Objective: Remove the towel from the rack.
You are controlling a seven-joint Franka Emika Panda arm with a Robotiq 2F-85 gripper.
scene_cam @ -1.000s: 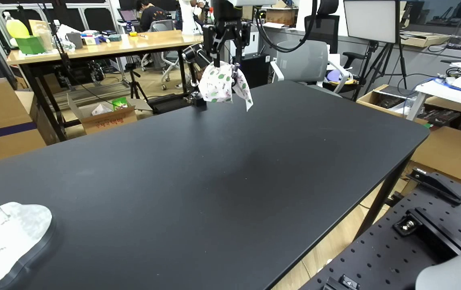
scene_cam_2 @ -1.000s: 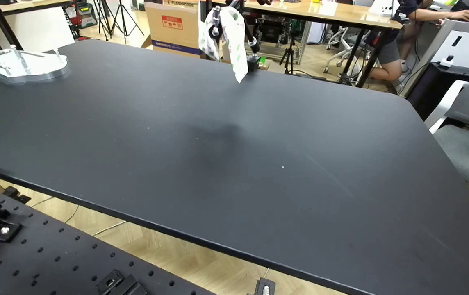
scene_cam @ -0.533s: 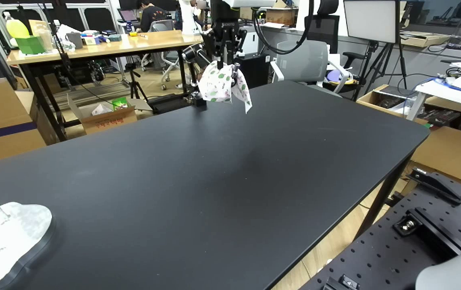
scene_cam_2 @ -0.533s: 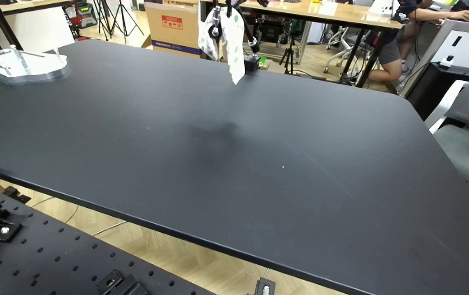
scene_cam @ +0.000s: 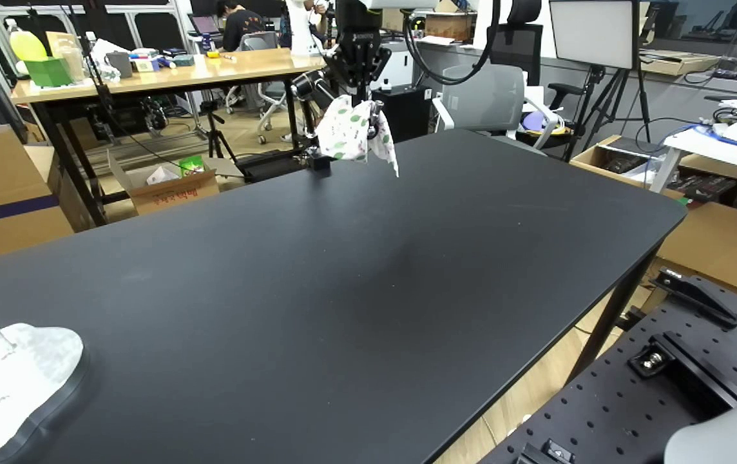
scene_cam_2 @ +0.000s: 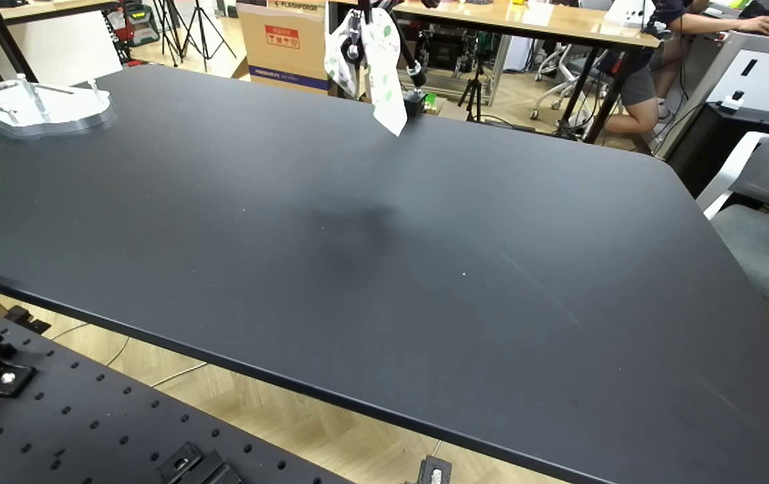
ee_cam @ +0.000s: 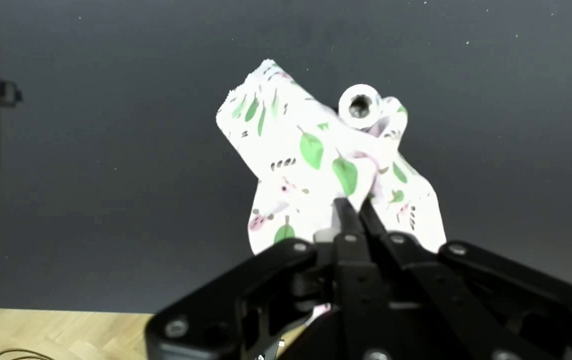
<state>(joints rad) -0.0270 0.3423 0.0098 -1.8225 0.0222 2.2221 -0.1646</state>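
Note:
The towel (scene_cam: 346, 132), white with green leaf prints, hangs bunched near the far edge of the table, its pointed end (scene_cam_2: 390, 111) drooping. It drapes around a metal piece (scene_cam_2: 353, 48), apparently part of the rack; most of that support is covered by cloth. In the wrist view the round hollow end of this rack (ee_cam: 359, 106) pokes out beside the towel (ee_cam: 291, 145). From above, my gripper (ee_cam: 353, 205) has its fingers brought together with a fold of towel pinched at the tips. In an exterior view the gripper (scene_cam: 360, 98) points down onto the towel's top.
A black jointed stand (scene_cam_2: 415, 87) rises at the table's far edge, close beside the towel. A white board with metal posts (scene_cam: 27, 380) lies on the black table (scene_cam: 368, 309). A grey chair (scene_cam: 484, 96) stands beyond the far end.
My gripper's fingers have come together from wide apart, pinching the top of the towel. The hanging cloth has shifted slightly and its lower end sits a little higher.

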